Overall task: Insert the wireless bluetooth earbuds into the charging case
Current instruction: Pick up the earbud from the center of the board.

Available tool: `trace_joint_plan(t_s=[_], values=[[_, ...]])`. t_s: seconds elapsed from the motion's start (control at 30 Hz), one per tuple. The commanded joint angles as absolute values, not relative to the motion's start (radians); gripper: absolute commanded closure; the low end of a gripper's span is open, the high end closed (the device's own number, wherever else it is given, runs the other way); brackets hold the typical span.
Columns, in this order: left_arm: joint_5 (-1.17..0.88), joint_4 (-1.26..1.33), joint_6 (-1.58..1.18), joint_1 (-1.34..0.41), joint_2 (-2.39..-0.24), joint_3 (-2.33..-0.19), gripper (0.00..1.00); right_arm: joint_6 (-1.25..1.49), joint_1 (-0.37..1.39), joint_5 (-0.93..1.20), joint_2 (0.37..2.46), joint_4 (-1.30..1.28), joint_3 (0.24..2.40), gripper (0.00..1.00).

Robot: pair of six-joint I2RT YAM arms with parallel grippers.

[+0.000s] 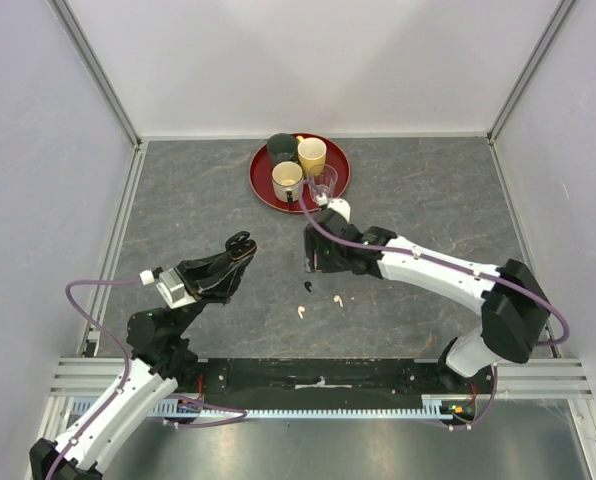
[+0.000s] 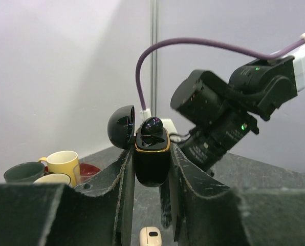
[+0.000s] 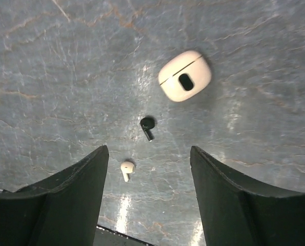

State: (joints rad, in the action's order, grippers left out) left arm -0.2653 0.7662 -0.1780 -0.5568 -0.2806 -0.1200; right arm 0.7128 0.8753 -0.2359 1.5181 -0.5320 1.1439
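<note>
My left gripper [image 1: 242, 243] is shut on a glossy black charging case [image 2: 151, 164] and holds it above the table with its lid [image 2: 121, 127] open. A rounded black shape [image 2: 152, 128], seemingly an earbud, sits in its top. A black earbud [image 1: 308, 287] and two cream earbuds [image 1: 338, 300] [image 1: 300, 311] lie on the table. My right gripper [image 1: 311, 262] is open and empty just above them. In the right wrist view the black earbud [image 3: 147, 125] and one cream earbud [image 3: 126, 168] lie by my open gripper [image 3: 148, 154]. A closed cream case [image 3: 185, 76] lies further off.
A red tray [image 1: 261, 185] at the back holds a dark green cup [image 1: 281, 146], a yellow cup [image 1: 312, 155], a cream cup [image 1: 287, 180] and a clear glass [image 1: 323, 183]. The cream case [image 1: 339, 209] lies well in front of the tray. White walls enclose the table.
</note>
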Motion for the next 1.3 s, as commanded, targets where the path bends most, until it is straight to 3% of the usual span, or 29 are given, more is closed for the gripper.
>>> trace_joint_plan(t_s=[0.0, 0.07, 0.53, 1.27], values=[[-0.262, 0.681, -0.127, -0.555, -0.212, -0.115, 0.98, 0.790, 0.954, -0.313, 1.603, -0.506, 1.146, 0.29], [-0.259, 0.643, -0.126, -0.555, -0.177, -0.120, 0.98, 0.804, 0.965, -0.299, 1.647, -0.500, 1.149, 0.36], [-0.229, 0.568, -0.120, -0.555, -0.106, -0.117, 0.98, 0.723, 0.977, -0.262, 1.796, -0.410, 1.169, 0.51], [-0.233, 0.611, -0.126, -0.555, -0.167, -0.117, 0.98, 0.696, 0.979, -0.278, 1.876, -0.388, 1.201, 0.60]])
